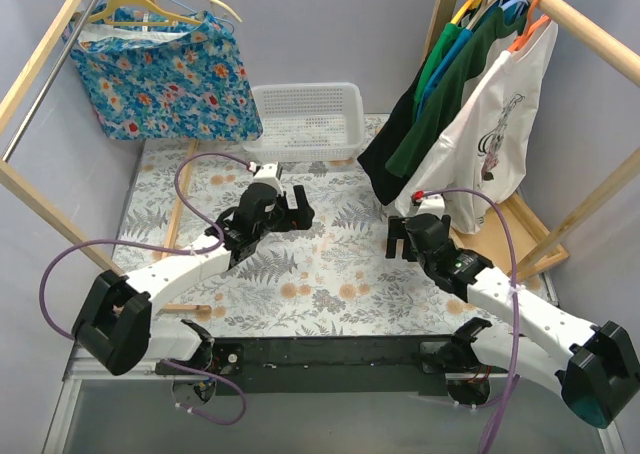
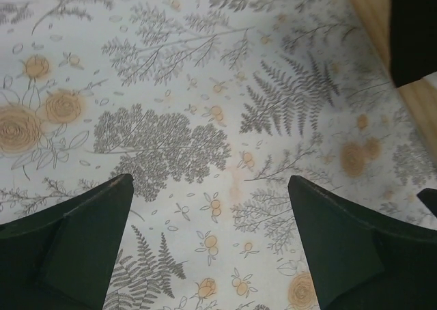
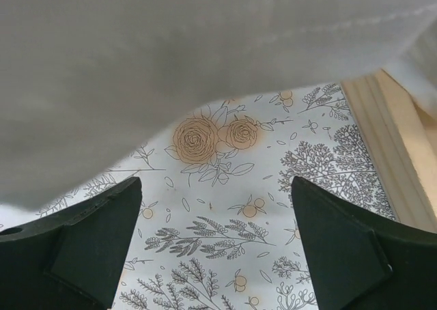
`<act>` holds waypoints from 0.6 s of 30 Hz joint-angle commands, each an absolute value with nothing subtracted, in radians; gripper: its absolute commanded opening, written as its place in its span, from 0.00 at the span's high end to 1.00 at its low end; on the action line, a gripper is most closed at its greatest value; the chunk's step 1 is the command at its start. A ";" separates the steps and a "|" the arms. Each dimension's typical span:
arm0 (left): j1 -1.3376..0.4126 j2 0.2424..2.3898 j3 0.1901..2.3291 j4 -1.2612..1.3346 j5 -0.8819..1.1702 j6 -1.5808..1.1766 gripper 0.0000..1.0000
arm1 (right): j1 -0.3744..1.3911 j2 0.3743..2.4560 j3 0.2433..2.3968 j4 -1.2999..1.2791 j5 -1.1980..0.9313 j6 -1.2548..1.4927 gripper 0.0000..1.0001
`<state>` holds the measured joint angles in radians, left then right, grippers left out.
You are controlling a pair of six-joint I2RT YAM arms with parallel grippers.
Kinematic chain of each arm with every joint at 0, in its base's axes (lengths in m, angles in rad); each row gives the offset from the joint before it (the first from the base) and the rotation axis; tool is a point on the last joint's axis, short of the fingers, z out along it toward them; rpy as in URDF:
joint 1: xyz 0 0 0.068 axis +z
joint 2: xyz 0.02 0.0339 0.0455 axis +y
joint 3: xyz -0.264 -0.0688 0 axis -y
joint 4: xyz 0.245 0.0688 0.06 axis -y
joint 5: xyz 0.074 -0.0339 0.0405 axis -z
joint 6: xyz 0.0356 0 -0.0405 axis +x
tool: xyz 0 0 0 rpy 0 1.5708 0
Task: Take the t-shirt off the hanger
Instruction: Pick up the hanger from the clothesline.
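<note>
A white t-shirt with a dark print hangs on an orange hanger at the front of the right wooden rail. My right gripper hovers low over the patterned tablecloth, just left of the shirt's hem, and it is open with nothing in it. In the right wrist view the white fabric fills the top, above and beyond the open right gripper. My left gripper is open over the middle of the table. In its wrist view the left gripper shows only tablecloth between the fingers.
Green, blue and black garments hang behind the white shirt. A blue floral garment hangs on yellow hangers at the back left. A white basket stands at the back centre. The rack's wooden base lies at the right.
</note>
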<state>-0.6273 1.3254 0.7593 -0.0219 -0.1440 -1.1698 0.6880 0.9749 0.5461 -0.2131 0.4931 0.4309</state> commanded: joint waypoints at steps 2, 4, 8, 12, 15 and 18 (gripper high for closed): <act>-0.632 1.207 0.798 0.029 -0.104 -1.085 0.02 | 0.693 0.874 0.540 -0.250 0.519 0.440 0.02; -0.632 1.215 0.860 0.014 -0.057 -1.059 0.02 | 0.692 0.871 0.503 -0.249 0.511 0.451 0.03; -0.632 1.244 0.986 0.005 0.052 -1.014 0.02 | 0.693 0.885 0.471 -0.261 0.471 0.480 0.09; -0.635 1.288 1.092 0.046 0.218 -0.982 0.02 | 0.693 0.873 0.451 -0.268 0.460 0.497 0.12; -0.650 1.380 1.225 0.031 0.270 -0.966 0.04 | 0.692 0.850 0.437 -0.247 0.446 0.505 0.14; -0.701 1.462 1.351 0.041 0.293 -0.947 0.08 | 0.692 0.833 0.422 -0.233 0.437 0.508 0.16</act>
